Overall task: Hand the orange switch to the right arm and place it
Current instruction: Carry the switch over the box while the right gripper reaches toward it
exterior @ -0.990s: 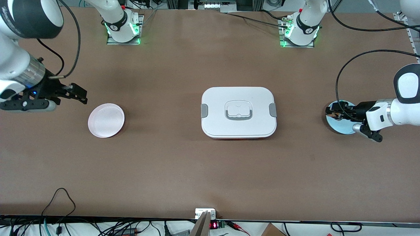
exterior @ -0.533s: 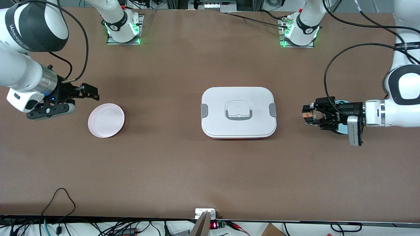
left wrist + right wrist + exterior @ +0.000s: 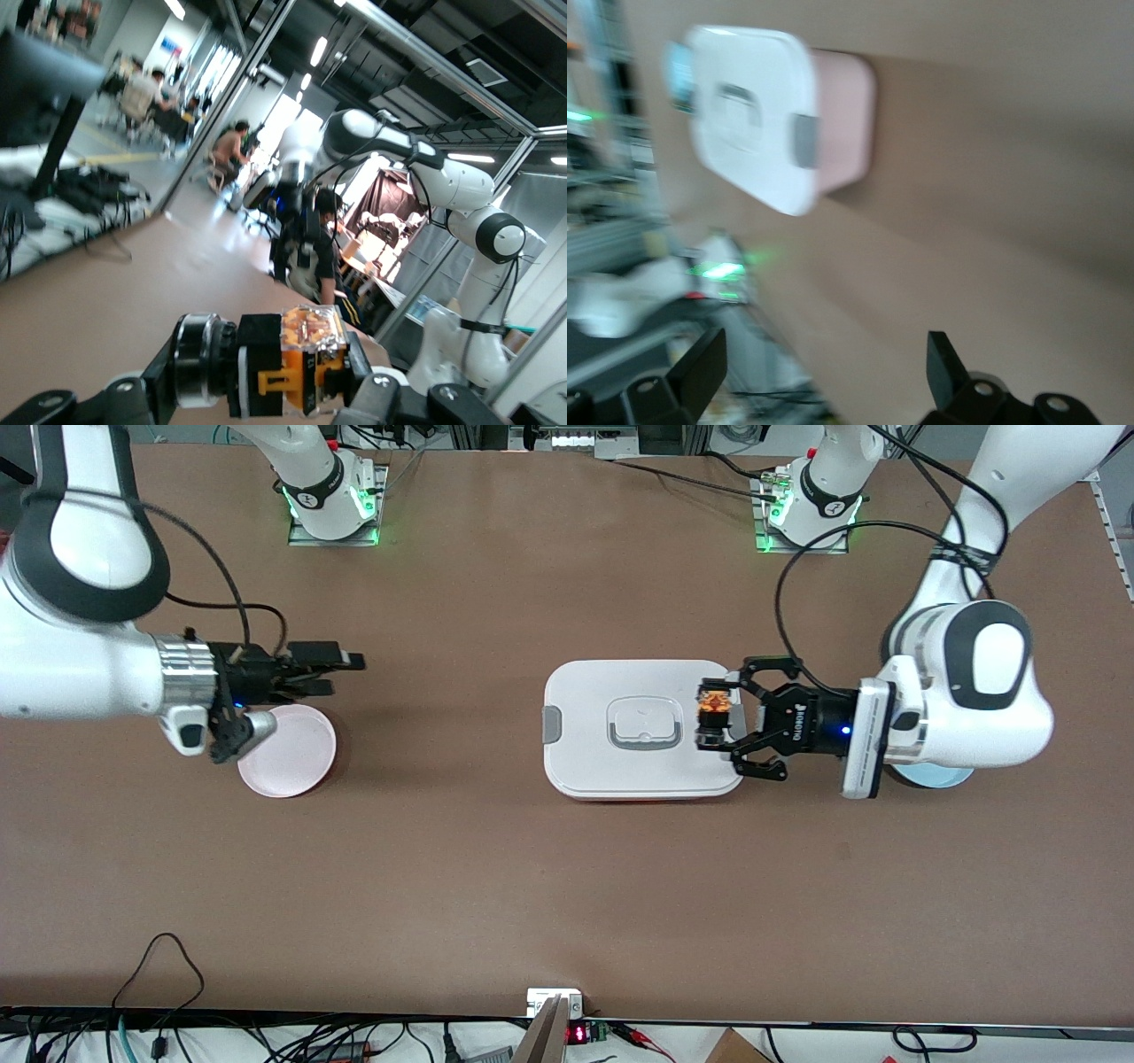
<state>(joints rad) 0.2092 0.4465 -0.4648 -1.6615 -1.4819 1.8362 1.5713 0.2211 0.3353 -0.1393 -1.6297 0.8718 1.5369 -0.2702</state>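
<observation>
The orange switch (image 3: 712, 710), a small black block with a bright orange face, is held in my left gripper (image 3: 714, 719), which is shut on it over the end of the white lidded box (image 3: 620, 757) toward the left arm. The left wrist view shows the switch (image 3: 301, 361) clamped between the fingers. My right gripper (image 3: 341, 669) is open and empty, in the air over the table beside the pink dish (image 3: 297, 757), pointing toward the box. In the right wrist view its fingers (image 3: 943, 363) stand wide apart with nothing between them, and the box (image 3: 757, 115) shows ahead.
A light blue dish (image 3: 926, 778) lies under the left arm's wrist at that arm's end of the table. The arm bases (image 3: 328, 500) stand along the table's far edge. Cables lie along the near edge.
My left gripper has carried the orange switch from over the blue dish to over the box's end. My right gripper has swung over the table toward the box, past the pink dish.
</observation>
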